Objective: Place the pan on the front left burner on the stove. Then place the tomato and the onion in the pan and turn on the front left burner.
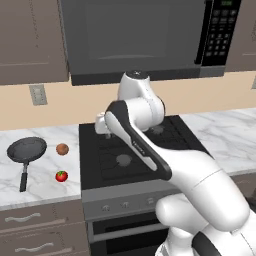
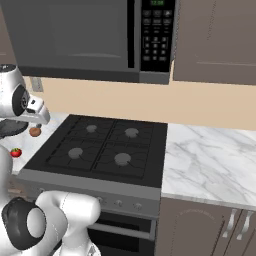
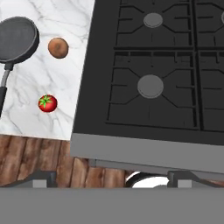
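Stove (image 1: pixel 142 150), black, 4 burners w/ grates, grey front panel w/ small knobs, dark oven door below; set betw. two marble counters. Front left burner (image 1: pixel 123 160): grey cap, grate bare, nothing on it; same cap seen from above in hand view (image 3: pixel 150 86). Pan (image 1: pixel 27 149): dark, round, shallow, on the left counter (image 1: pixel 30 177) well apart from the stove, handle pointing toward the counter's front edge; empty. Onion (image 1: pixel 62 149): brown ball on counter just right of the pan bowl, not touching it, betw. pan and stove edge. Tomato (image 1: pixel 61 176): red w/ green top, on counter nearer the front edge, in front of the onion, apart from both pan and onion. Hand view gives same layout: pan (image 3: pixel 16 39) upper left, onion (image 3: pixel 58 47) beside it, tomato (image 3: pixel 47 103) below. Gripper (image 1: pixel 101 123): up over the stove's left side, near back left burner, holding nothing; fingers spread wide apart, tips at far left and far right of hand view's bottom. Microwave (image 1: pixel 145 35), dark w/ keypad at right, hangs above the stove; cabinets either side. Wall outlet (image 1: pixel 38 94) on beige backsplash above the left counter. Drawers w/ metal handles under that counter.
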